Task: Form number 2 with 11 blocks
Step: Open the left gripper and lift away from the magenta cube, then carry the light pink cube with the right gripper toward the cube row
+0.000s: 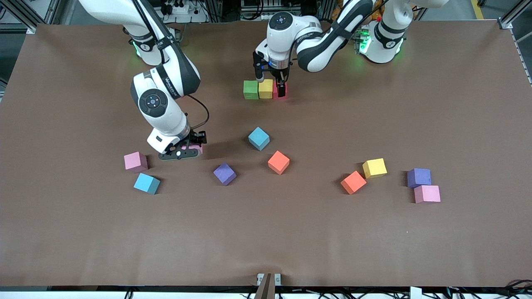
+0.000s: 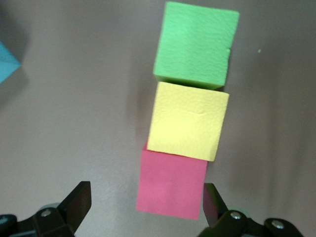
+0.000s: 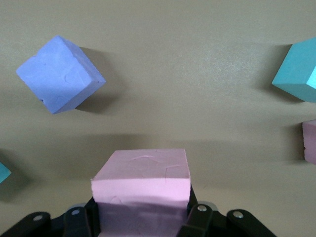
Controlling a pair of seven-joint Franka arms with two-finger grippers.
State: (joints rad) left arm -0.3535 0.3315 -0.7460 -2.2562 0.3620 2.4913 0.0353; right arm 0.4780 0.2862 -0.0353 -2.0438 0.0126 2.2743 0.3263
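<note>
A row of three blocks is laid near the robots' bases: green block (image 1: 250,89), yellow block (image 1: 265,88) and red block (image 1: 280,92), touching side by side, green toward the right arm's end. The left gripper (image 1: 272,82) is positioned low over the red block with jaws spread wide, one finger on each side and nothing gripped; in the left wrist view the red block (image 2: 171,183) is seen between the fingers (image 2: 76,202) with gaps on both sides. The right gripper (image 1: 185,150) is held above the table, jaws closed on a pink block (image 3: 142,190) that fills the space between them. The remaining blocks are scattered nearer the front camera: a pink cube (image 1: 135,161) and a blue cube (image 1: 146,183) just beside the right gripper, a purple cube (image 1: 224,173), a blue one (image 1: 259,138) and an orange one (image 1: 278,162) mid-table, then orange (image 1: 353,182), yellow (image 1: 374,167), purple (image 1: 418,177) and pink (image 1: 427,194) cubes toward the left arm's end, the last two touching.
</note>
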